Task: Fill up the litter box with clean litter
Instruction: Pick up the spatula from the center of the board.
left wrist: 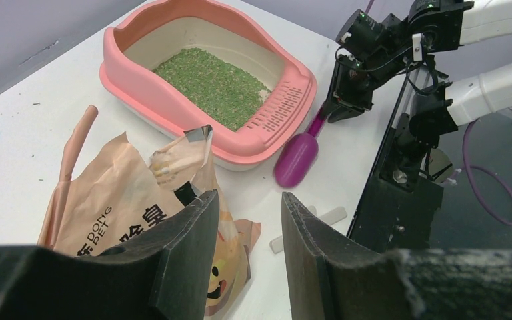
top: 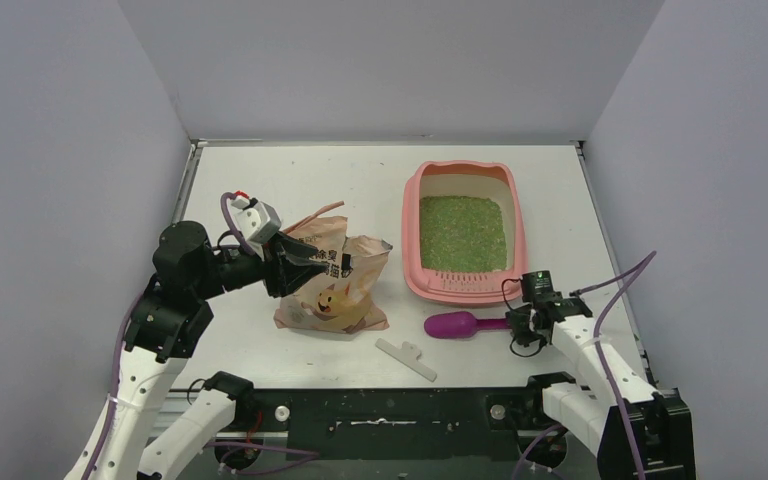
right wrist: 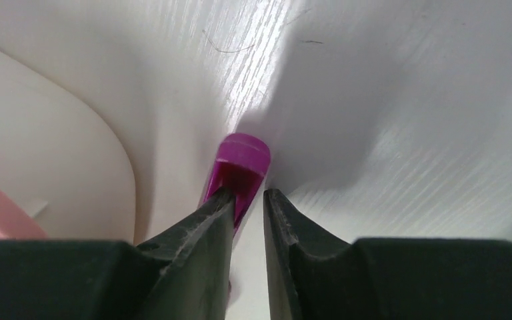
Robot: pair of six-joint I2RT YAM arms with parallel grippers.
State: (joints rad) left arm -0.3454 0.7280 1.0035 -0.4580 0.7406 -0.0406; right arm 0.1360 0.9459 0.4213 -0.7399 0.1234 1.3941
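The pink litter box (top: 460, 292) stands at the right middle of the table, with a bed of green litter (top: 462, 233) in it; both also show in the left wrist view, the box (left wrist: 140, 93) and the litter (left wrist: 213, 87). A tan litter bag (top: 340, 290) lies crumpled left of the box. My left gripper (top: 295, 268) hovers over the bag's top, partly open and empty (left wrist: 249, 207). A magenta scoop (top: 450, 324) lies on the table in front of the box. My right gripper (right wrist: 248, 195) is slightly open astride the end of the scoop handle (right wrist: 243, 160), which lies by the left finger.
A white flat clip (top: 407, 358) lies near the front edge between the bag and the scoop. A tan strip (left wrist: 73, 150) sticks out behind the bag. The box's outer wall (right wrist: 40, 167) is close on the right gripper's left. Grey walls enclose three sides.
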